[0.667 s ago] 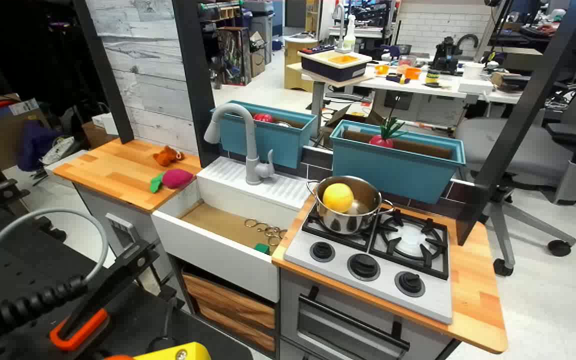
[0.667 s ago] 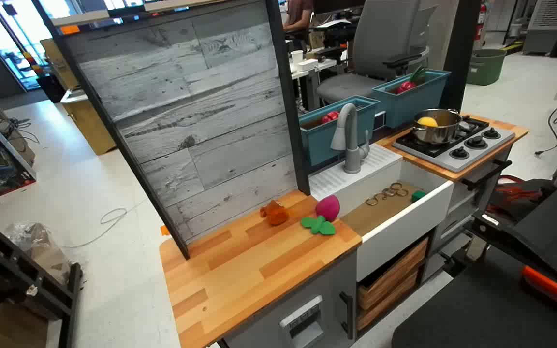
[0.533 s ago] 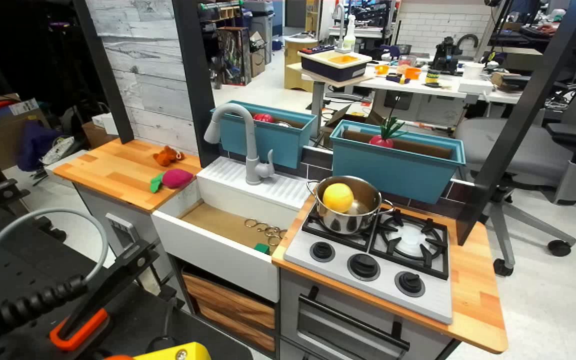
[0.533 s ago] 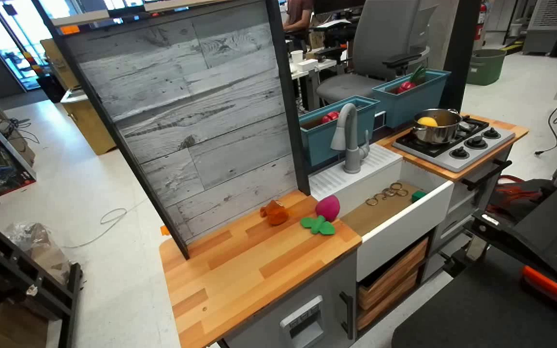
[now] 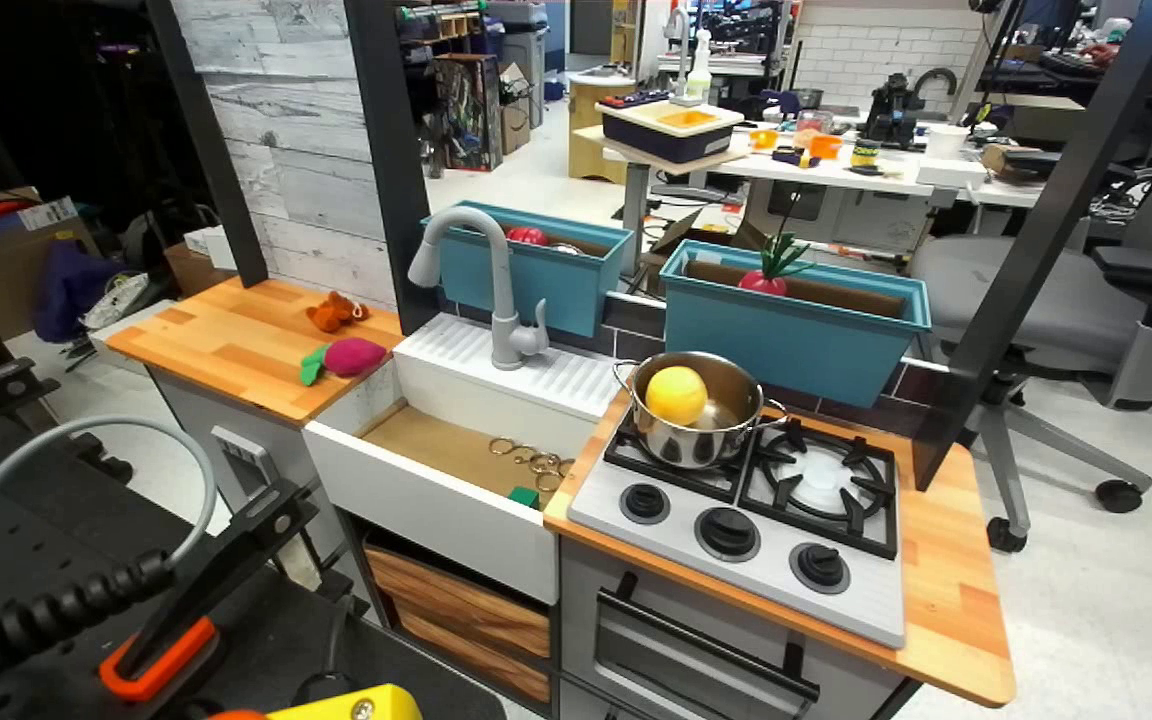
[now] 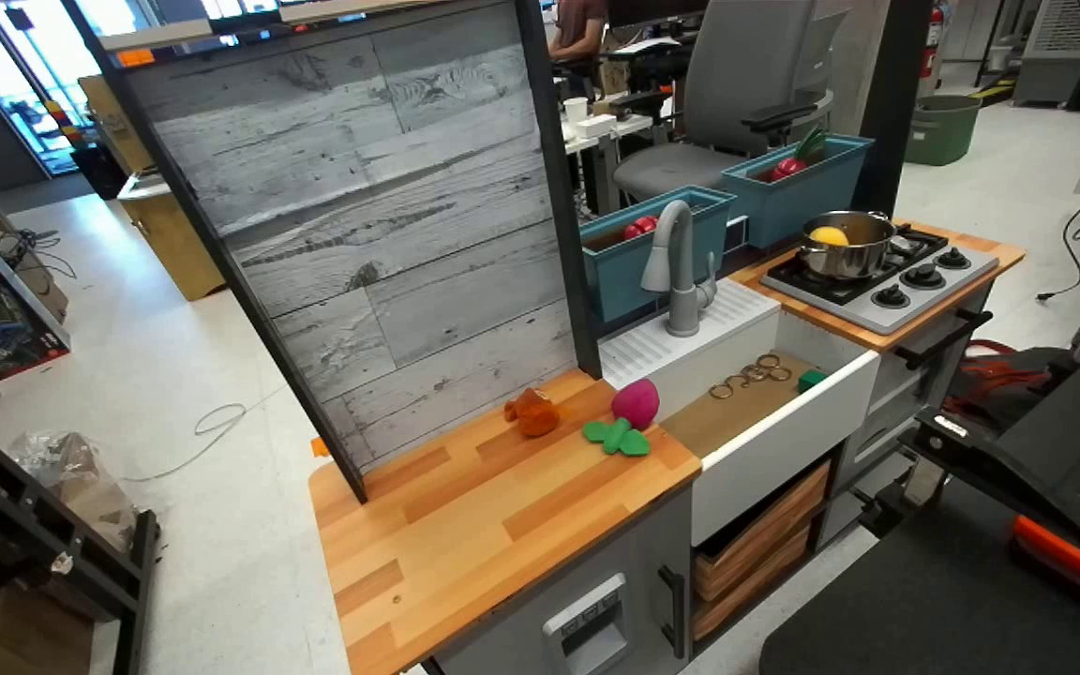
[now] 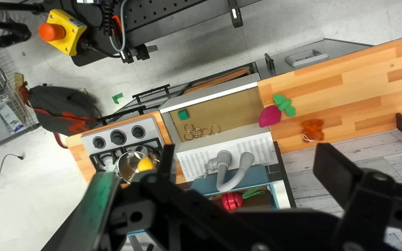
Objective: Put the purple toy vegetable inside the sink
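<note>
The purple toy vegetable, magenta with green leaves, lies on the wooden counter at the sink's edge in both exterior views (image 5: 354, 356) (image 6: 636, 405). In the wrist view the purple toy vegetable (image 7: 270, 116) partly overlaps the sink's edge, leaves pointing away from the sink. The white sink (image 5: 436, 520) shows its apron front in both exterior views (image 6: 788, 450); the wrist view shows its rim (image 7: 209, 97). It holds several metal rings and a green block. My gripper (image 7: 247, 153) is open and empty, high above the toy kitchen in the wrist view, and out of both exterior views.
A red-orange toy (image 6: 533, 412) lies on the counter (image 6: 465, 525) near the purple one. A grey faucet (image 5: 504, 290) rises behind the sink. A pot (image 5: 696, 430) with a yellow toy (image 5: 677, 395) stands on the stove. Teal bins (image 5: 786, 340) and dark posts (image 6: 559, 187) line the back.
</note>
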Controlling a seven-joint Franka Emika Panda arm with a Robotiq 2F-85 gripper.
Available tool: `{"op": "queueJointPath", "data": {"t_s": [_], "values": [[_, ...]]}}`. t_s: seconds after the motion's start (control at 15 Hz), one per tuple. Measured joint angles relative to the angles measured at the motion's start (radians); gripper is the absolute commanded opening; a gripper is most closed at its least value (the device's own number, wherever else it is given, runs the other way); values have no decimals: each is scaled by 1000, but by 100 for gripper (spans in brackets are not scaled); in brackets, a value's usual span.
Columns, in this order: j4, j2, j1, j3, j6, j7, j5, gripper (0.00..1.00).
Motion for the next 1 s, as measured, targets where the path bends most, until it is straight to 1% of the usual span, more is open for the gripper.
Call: {"op": "queueJointPath", "data": {"t_s": [0.8, 1.0], "values": [[-1, 0, 5, -5, 0, 0, 0, 100], [-14, 12, 17, -12, 31, 0, -33, 100]]}}
